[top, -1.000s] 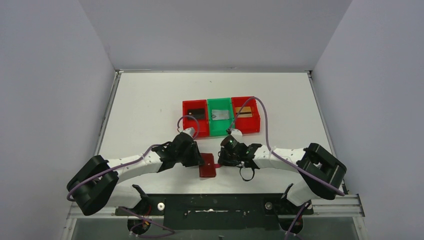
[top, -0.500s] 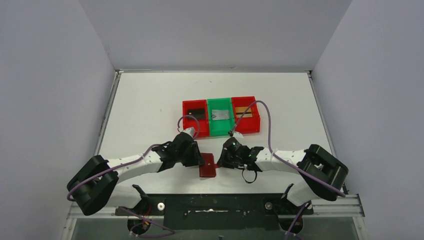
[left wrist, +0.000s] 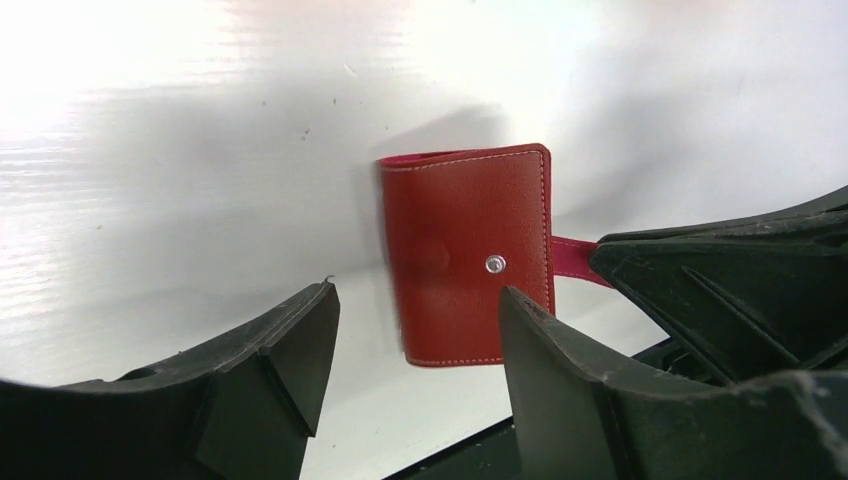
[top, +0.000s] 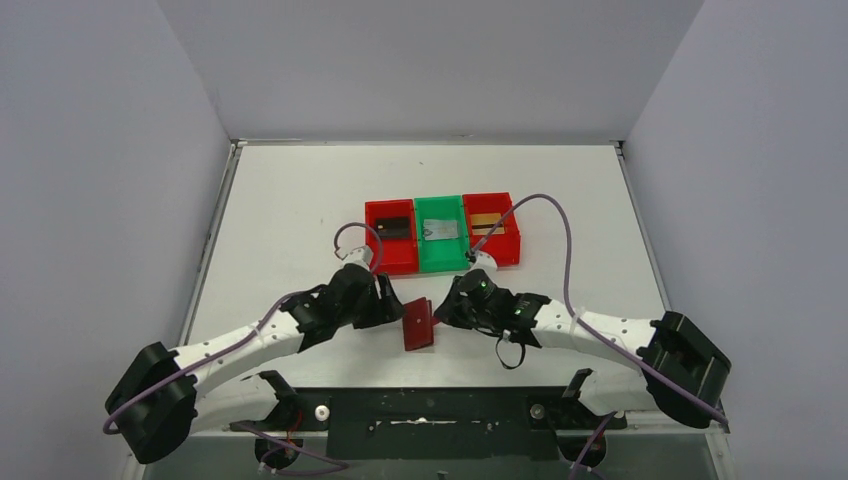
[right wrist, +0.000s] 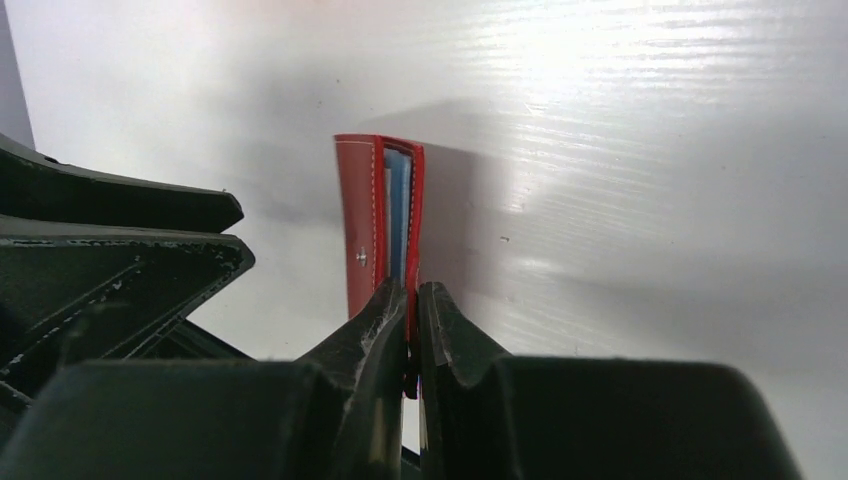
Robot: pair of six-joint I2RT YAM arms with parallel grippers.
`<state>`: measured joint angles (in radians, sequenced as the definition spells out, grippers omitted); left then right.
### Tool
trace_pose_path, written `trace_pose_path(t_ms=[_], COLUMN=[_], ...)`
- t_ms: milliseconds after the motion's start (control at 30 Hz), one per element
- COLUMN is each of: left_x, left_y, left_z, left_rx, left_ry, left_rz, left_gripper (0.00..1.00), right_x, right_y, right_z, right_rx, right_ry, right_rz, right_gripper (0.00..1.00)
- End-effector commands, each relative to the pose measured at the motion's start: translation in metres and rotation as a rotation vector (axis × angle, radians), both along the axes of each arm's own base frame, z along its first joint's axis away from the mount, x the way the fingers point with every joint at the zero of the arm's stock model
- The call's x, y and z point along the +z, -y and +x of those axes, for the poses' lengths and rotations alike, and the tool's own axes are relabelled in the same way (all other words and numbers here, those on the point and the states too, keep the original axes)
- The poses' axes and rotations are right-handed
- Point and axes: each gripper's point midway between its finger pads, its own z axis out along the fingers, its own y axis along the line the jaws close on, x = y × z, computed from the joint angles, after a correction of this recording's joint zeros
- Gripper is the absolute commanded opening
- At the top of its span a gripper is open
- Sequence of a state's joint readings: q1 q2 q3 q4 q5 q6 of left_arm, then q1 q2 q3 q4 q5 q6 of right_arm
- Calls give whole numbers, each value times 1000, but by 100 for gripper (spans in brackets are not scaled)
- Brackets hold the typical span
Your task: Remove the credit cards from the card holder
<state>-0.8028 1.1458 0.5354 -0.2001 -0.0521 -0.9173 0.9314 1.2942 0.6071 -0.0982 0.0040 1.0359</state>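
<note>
Okay, top view: you see the card holder (top: 417, 324) closed and tilted, near the table's (top: 300, 200) front edge, between the left gripper (top: 388, 306) and the right gripper (top: 447, 311). Finger state is unreadable from here, and so is whether the holder is lifted. Behind sit three bins in a row, with a dark card (top: 396, 227), a silvery card (top: 441, 231) and a gold card (top: 488, 224), one in each, too small to make out detail.

Left wrist: your left fingers (left wrist: 290, 340) stand apart, with the holder's snap (left wrist: 494, 263) side beyond the gap. One fingertip overlaps its lower corner, contact unclear. The pink tab (left wrist: 578, 262) disappears behind the right gripper.

Right wrist: fingers (right wrist: 385, 310) are pressed together, clamped on the holder's pink tab. Pale blue sleeves (right wrist: 398, 200) show in the slit, contents hidden.
</note>
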Motion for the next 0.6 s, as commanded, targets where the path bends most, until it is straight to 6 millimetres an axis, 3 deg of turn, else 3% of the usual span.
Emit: trace_pose_path(t_ms=[0, 267, 400, 567], left_x=[26, 47, 54, 55], left_y=[-13, -33, -40, -45], left_z=[13, 12, 12, 8], left_rx=[94, 175, 205, 212], left_ry=[87, 163, 177, 172], left_rz=[-23, -74, -83, -82], left_gripper=[61, 67, 68, 68], right_x=[43, 84, 92, 69], right_y=[-9, -43, -63, -63], right_z=[16, 16, 15, 17], right_rx=[-19, 92, 171, 178], right_ry=[128, 218, 228, 171], right_rz=[52, 150, 181, 117], right_gripper=[0, 0, 1, 1])
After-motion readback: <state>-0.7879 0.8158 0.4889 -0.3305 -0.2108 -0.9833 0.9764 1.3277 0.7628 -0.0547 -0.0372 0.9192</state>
